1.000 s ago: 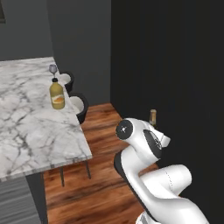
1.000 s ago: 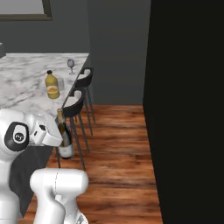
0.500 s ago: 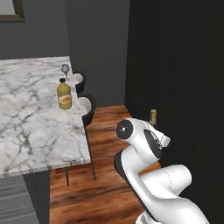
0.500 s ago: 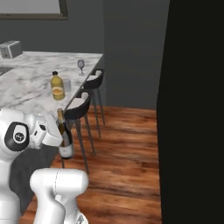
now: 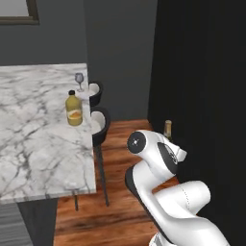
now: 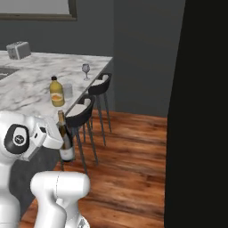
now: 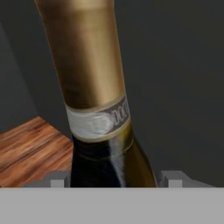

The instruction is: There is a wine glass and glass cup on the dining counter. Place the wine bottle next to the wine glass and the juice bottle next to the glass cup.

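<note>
My gripper (image 7: 114,177) is shut on the wine bottle (image 7: 98,109), whose gold foil neck and dark shoulders rise between the fingertips (image 7: 59,178). From the right base, the wine bottle (image 6: 66,141) hangs upright over the floor, beside the hand and short of the dining counter (image 6: 31,80). On that counter stand the yellow juice bottle (image 6: 56,92), the glass cup (image 6: 68,90) right beside it, and the wine glass (image 6: 86,71) farther back near the edge. From the left base I see the wine glass (image 5: 79,79), the juice bottle (image 5: 74,110) and the bottle's foil top (image 5: 167,128) behind the arm.
Two black bar stools (image 6: 81,111) (image 6: 99,84) stand along the counter's right side, beyond the arm. A tall black wall (image 6: 200,111) closes the right. A toaster (image 6: 18,50) sits far back on the counter. Wooden floor (image 6: 129,169) lies open below.
Both base views have shifted, so the base has moved: counter, stools and juice bottle now lie further right in the pictures. The wine bottle stays held in the gripper.
</note>
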Tool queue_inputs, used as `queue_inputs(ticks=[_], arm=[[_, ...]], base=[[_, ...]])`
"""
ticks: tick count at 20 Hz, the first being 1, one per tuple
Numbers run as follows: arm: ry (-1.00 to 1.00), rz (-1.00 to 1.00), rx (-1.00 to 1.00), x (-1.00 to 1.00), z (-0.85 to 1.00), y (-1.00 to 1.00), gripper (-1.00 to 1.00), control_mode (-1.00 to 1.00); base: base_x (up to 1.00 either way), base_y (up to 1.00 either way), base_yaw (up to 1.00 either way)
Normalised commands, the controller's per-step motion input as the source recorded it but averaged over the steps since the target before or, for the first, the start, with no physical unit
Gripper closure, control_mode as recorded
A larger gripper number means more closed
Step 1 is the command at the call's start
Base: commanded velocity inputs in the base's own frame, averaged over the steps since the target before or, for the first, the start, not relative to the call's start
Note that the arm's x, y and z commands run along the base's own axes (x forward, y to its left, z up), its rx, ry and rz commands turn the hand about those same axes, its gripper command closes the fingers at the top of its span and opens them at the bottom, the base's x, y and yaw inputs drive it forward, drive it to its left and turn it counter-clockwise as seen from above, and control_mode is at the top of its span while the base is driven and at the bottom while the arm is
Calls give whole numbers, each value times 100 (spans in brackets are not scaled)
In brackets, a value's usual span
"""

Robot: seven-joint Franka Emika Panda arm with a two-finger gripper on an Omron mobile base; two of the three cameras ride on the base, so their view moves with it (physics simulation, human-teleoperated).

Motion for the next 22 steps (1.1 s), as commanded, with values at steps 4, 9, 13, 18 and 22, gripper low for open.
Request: queue_inputs(ticks=[4, 9, 13, 18, 22], arm=[[0, 0, 0, 0, 0, 0, 100, 100], [0, 0, 0, 0, 0, 0, 100, 100], [0, 0, 0, 0, 0, 0, 100, 100], [0, 0, 0, 0, 0, 0, 100, 100], [0, 0, 0, 0, 0, 0, 100, 100]], base=[[48, -41, 18], [44, -42, 17], [44, -42, 18], [44, -41, 18], [44, -41, 18]])
